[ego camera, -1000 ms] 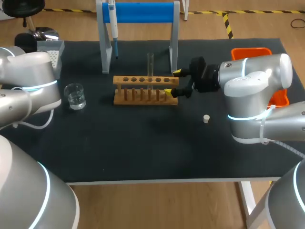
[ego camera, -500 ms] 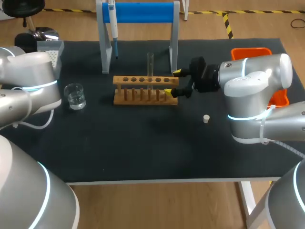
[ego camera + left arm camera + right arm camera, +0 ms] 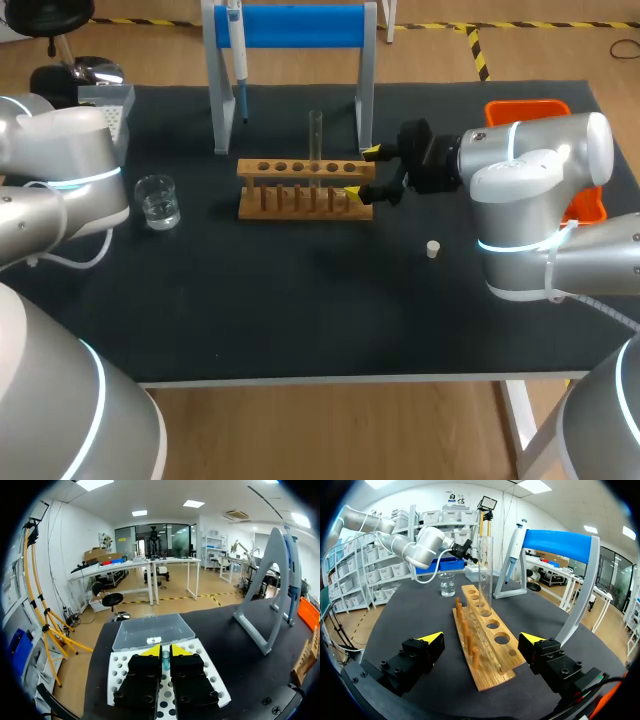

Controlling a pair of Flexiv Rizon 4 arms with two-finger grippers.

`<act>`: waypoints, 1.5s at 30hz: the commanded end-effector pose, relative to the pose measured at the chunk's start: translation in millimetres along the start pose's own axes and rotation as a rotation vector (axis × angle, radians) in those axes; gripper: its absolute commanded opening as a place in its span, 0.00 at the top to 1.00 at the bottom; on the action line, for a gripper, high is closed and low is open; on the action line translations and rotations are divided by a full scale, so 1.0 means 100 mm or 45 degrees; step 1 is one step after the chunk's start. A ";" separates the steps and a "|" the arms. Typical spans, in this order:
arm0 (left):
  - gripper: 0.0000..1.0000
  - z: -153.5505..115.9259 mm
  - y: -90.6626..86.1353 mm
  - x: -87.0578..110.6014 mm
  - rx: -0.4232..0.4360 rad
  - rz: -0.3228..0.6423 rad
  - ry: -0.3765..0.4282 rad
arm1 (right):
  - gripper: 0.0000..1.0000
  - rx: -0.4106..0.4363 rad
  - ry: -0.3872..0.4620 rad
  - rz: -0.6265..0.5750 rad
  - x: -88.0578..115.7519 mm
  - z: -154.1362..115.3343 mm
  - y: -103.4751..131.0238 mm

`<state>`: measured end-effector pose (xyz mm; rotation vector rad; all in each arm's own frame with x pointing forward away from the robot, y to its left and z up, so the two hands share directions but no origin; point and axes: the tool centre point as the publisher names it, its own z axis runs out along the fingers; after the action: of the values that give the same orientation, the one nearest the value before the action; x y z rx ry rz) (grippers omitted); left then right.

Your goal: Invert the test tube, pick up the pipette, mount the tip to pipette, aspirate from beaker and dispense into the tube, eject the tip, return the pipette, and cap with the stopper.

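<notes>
Right gripper [image 3: 481, 639]: my fingers wide, straddling the rack [image 3: 492, 645] end, probably to steady it.
Test tube [image 3: 485, 575]: upright in the rack.
Left gripper [image 3: 165, 651]: my fingers closed on a small tube over the tip box [image 3: 117, 672].

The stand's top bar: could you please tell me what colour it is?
Blue. The bar shows best in the head view.

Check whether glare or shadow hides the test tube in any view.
Head view: even light, no glare; test tube faint against the dark table. Right wrist view: reflections streak it, outline clear. Left wrist view: not in frame.
</notes>
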<state>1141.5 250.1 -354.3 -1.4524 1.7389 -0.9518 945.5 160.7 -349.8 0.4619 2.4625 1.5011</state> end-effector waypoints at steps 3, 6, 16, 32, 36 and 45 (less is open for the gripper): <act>1.00 -0.10 -0.12 0.01 -0.002 0.010 -0.009 | 0.00 -0.001 0.001 0.000 0.00 -0.01 -0.01; 1.00 -0.14 -0.18 0.01 0.007 0.020 -0.019 | 0.00 -0.001 0.001 0.000 0.00 -0.01 -0.01; 1.00 -0.25 -0.33 0.00 0.054 0.029 -0.053 | 0.00 -0.001 0.001 0.000 0.00 -0.01 -0.01; 1.00 -0.78 -0.63 0.22 0.149 0.069 -0.010 | 0.00 -0.001 0.001 0.000 0.00 -0.01 -0.01; 1.00 -1.08 -0.70 0.48 0.159 0.144 0.104 | 0.00 -0.001 0.001 0.000 0.00 -0.01 -0.01; 1.00 -1.85 -0.75 1.20 0.142 0.344 0.432 | 0.00 -0.001 0.001 0.000 0.00 -0.01 -0.01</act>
<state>1064.4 134.5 -231.3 -1.0301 1.8894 -1.1341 945.5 160.8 -349.8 0.4618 2.4626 1.5011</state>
